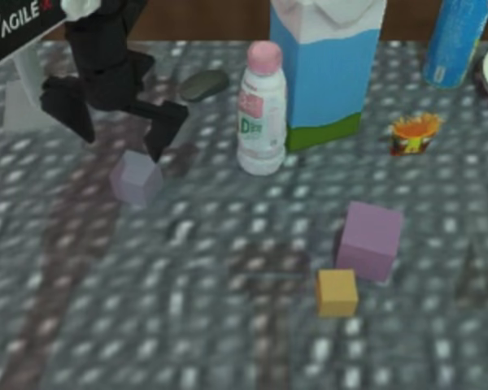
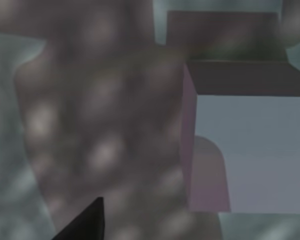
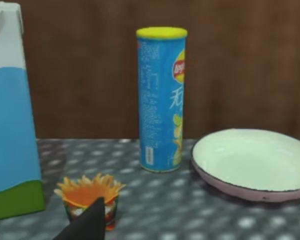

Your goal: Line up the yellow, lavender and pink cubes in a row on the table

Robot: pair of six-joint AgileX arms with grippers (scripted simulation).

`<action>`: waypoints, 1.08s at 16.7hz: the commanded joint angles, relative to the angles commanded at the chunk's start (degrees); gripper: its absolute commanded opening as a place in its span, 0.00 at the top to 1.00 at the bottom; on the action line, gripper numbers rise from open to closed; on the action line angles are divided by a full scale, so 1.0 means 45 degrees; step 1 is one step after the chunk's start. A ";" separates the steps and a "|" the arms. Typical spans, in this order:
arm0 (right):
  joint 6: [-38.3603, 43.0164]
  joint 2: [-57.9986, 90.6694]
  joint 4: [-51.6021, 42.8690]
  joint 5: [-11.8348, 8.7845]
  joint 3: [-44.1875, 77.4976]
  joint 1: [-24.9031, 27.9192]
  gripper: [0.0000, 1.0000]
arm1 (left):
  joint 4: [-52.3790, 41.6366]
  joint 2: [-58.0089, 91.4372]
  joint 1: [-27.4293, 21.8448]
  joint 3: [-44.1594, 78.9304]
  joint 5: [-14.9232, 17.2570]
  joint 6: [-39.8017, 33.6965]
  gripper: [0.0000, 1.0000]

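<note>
The lavender cube (image 1: 136, 177) sits on the table (image 1: 187, 325) at the left, and fills much of the left wrist view (image 2: 250, 150). My left gripper (image 1: 120, 143) hangs open just above and behind it, its fingers spread wider than the cube and not touching it. The pink cube (image 1: 370, 240) stands right of centre with the small yellow cube (image 1: 337, 292) close by its front-left corner. My right gripper (image 3: 132, 235) is out of the top view; one black fingertip (image 3: 92, 220) shows in its wrist view, off to one side, with nothing held.
A white bottle (image 1: 261, 110) and a blue-and-white carton (image 1: 329, 65) stand at the back centre. A dark oval object (image 1: 203, 84) lies to the left of the bottle. At the back right are an orange-and-red packet (image 1: 413, 134), a blue can (image 1: 455, 41) and a plate (image 3: 250, 165).
</note>
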 joint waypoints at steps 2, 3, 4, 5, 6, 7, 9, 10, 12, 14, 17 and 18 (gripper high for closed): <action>0.0000 0.0000 0.0000 0.0000 0.0000 0.0000 0.00 | 0.0473 0.0124 0.0020 -0.0376 0.0014 -0.0004 0.00; 0.0000 0.0000 0.0000 0.0000 0.0000 0.0000 0.00 | 0.0897 0.0241 0.0028 -0.0674 0.0017 0.0001 0.00; 0.0000 0.0000 0.0000 0.0000 0.0000 0.0000 0.00 | 0.1418 0.0386 0.0033 -0.1014 0.0018 0.0009 0.00; 0.0000 0.0000 0.0000 0.0000 0.0000 0.0000 0.00 | 0.1990 0.0543 0.0038 -0.1382 0.0018 0.0019 0.00; 0.0000 0.0000 0.0000 0.0000 0.0000 0.0000 0.00 | 0.2557 0.0695 0.0044 -0.1750 0.0021 0.0027 0.00; 0.0000 0.0000 0.0000 0.0000 0.0000 0.0000 0.00 | 0.3047 0.0838 0.0051 -0.2083 0.0023 0.0034 0.00; 0.0000 0.0000 0.0000 0.0000 0.0000 0.0000 0.00 | 0.3628 0.1048 0.0058 -0.2537 0.0025 0.0045 0.00; 0.0000 0.0000 0.0000 0.0000 0.0000 0.0000 0.00 | 0.3718 0.1087 0.0059 -0.2612 0.0026 0.0047 0.00; 0.0000 0.0000 0.0000 0.0000 0.0000 0.0000 0.00 | 0.3718 0.1087 0.0059 -0.2612 0.0026 0.0047 0.00; 0.0000 0.0000 0.0000 0.0000 0.0000 0.0000 0.00 | 0.3718 0.1087 0.0059 -0.2612 0.0026 0.0047 0.08; 0.0000 0.0000 0.0000 0.0000 0.0000 0.0000 0.00 | 0.3718 0.1087 0.0059 -0.2612 0.0026 0.0047 0.30; 0.0000 0.0000 0.0000 0.0000 0.0000 0.0000 0.00 | 0.3718 0.1087 0.0059 -0.2612 0.0026 0.0047 0.38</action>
